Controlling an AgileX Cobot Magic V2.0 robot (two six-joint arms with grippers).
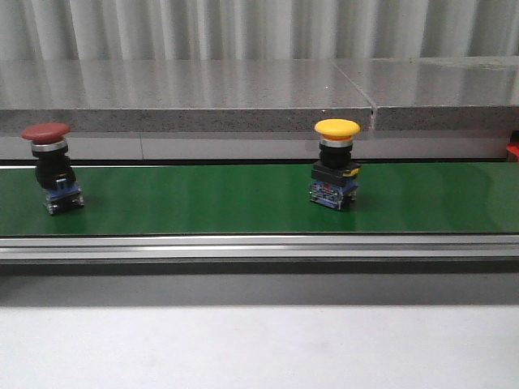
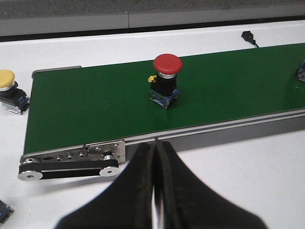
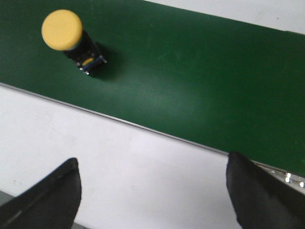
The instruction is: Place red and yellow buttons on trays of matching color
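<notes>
A red button [image 1: 46,154] stands upright at the left end of the green conveyor belt [image 1: 203,198]; the left wrist view shows the red button [image 2: 166,71] mid-belt, beyond my left gripper [image 2: 154,148], which is shut with nothing in it over the white table. A yellow button [image 1: 336,158] stands upright on the belt right of centre. In the right wrist view the yellow button [image 3: 66,36] is on the belt, well away from my right gripper [image 3: 152,176], which is open and empty above the white table. The trays are out of view.
A second yellow button [image 2: 9,88] lies on the white table off the belt's end. The belt's end roller bracket [image 2: 71,160] is close to my left fingers. A small black cable end [image 2: 249,37] lies beyond the belt. A grey ledge [image 1: 186,93] runs behind the conveyor.
</notes>
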